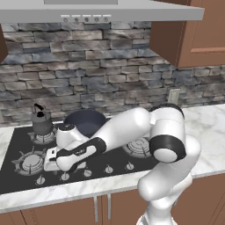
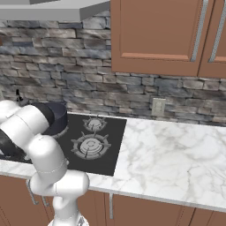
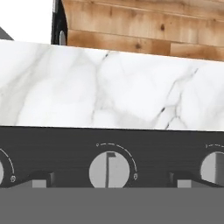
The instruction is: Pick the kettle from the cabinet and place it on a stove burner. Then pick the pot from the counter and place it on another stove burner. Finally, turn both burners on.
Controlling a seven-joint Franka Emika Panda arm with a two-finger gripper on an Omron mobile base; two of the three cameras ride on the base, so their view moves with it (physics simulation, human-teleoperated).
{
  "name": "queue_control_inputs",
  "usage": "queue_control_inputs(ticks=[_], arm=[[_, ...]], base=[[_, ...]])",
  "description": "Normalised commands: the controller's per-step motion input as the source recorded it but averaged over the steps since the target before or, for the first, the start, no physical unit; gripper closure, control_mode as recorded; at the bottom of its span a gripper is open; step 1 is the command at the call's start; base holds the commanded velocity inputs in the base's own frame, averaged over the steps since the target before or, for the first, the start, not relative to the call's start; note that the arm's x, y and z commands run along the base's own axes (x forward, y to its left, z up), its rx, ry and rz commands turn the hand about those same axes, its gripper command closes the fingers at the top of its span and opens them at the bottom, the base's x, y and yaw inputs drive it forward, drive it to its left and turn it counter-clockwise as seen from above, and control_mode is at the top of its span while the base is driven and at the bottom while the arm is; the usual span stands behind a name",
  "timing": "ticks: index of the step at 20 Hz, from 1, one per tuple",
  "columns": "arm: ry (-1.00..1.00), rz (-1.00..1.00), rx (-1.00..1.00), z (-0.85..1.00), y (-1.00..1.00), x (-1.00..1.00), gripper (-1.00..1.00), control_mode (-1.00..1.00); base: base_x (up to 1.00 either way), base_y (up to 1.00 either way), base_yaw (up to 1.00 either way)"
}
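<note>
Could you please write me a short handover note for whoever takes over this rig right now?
Gripper: open, holding nothing, low over the cooktop's front edge, with a round knob between its fingertips in the hand view.
Kettle: on the back left burner, out of the cabinet.
Pot: on a back burner beside the kettle, off the counter.
Done: both vessels stand on separate burners.
Left: turn both burners on. No flame shows; whether any knob is already turned I cannot tell. The gripper seems lined up for a knob, so that looks like the next move.
</note>
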Motion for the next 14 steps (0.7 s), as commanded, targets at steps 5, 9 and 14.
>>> queue_control_inputs(ticks=[5,9,14], arm=[[-0.01,-0.04,-0.04,-0.19,0.05,0.0,-1.0,-1.0],[-0.02,0.0,-0.02,-0.12,0.0,0.01,-1.0,-1.0],[-0.02,0.0,-0.01,-0.02,0.0,0.0,-1.0,-1.0]], base=[[0.0,0.0,0.0],[0.0,0.0,0.0],[0.0,0.0,0.0]])
